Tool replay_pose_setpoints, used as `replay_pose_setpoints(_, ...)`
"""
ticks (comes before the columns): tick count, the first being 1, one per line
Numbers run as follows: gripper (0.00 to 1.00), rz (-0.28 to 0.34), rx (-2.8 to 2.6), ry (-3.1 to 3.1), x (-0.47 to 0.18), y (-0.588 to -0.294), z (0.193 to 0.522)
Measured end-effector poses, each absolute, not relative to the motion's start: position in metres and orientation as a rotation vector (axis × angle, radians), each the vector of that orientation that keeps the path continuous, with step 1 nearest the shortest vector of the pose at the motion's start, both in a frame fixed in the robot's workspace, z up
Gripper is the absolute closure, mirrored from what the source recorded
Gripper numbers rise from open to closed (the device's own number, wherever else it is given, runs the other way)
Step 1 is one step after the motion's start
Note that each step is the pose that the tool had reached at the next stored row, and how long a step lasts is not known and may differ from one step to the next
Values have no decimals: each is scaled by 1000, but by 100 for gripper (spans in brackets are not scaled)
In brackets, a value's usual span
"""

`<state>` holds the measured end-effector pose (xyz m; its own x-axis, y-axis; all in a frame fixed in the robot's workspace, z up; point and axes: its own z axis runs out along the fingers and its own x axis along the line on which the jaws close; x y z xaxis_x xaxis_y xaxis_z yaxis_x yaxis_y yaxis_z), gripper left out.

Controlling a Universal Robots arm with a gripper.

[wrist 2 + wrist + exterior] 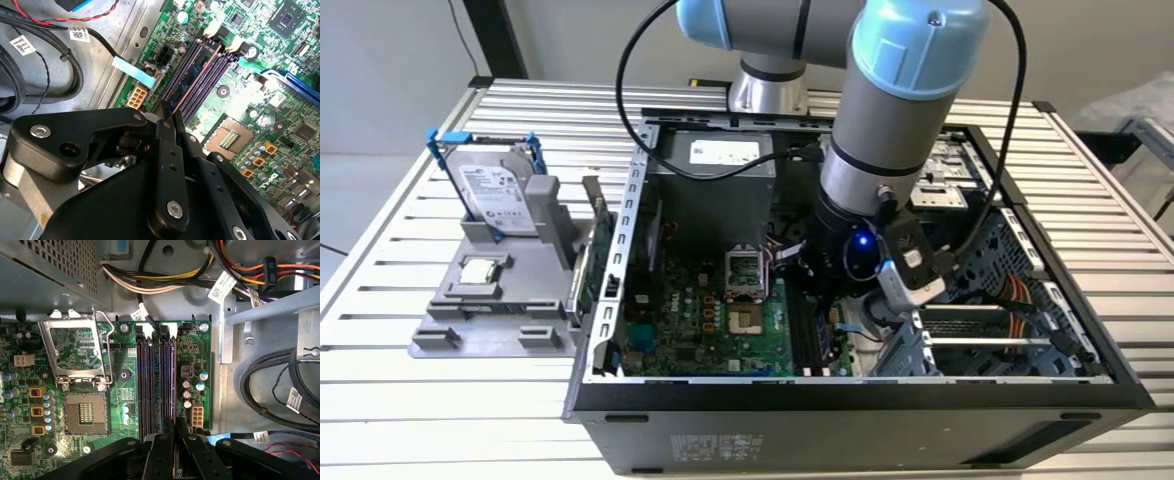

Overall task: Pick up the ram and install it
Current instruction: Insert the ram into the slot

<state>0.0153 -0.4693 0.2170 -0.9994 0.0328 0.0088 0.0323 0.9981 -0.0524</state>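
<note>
Black pincer [175, 432] of mine pinches the ram [192, 82] edge-on, lined up lengthwise over the motherboard [200, 347] slots so it can seat.

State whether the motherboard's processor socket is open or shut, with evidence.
Open: in the first wrist view its metal cover frame is swung back, and the processor socket shows its bare contact grid.

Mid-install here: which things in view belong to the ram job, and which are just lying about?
In the job: the gripper; the ram, seemingly clamped edge-on in it; the memory slots right below.

Lying about: the hard drive in its blue frame; the processor chip on the grey holder; the empty CPU socket; the cable bundle.
</note>
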Motion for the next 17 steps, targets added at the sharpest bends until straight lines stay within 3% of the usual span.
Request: replay_pose_setpoints(17, 100, 60, -35, -3133, 16, -469, 211)
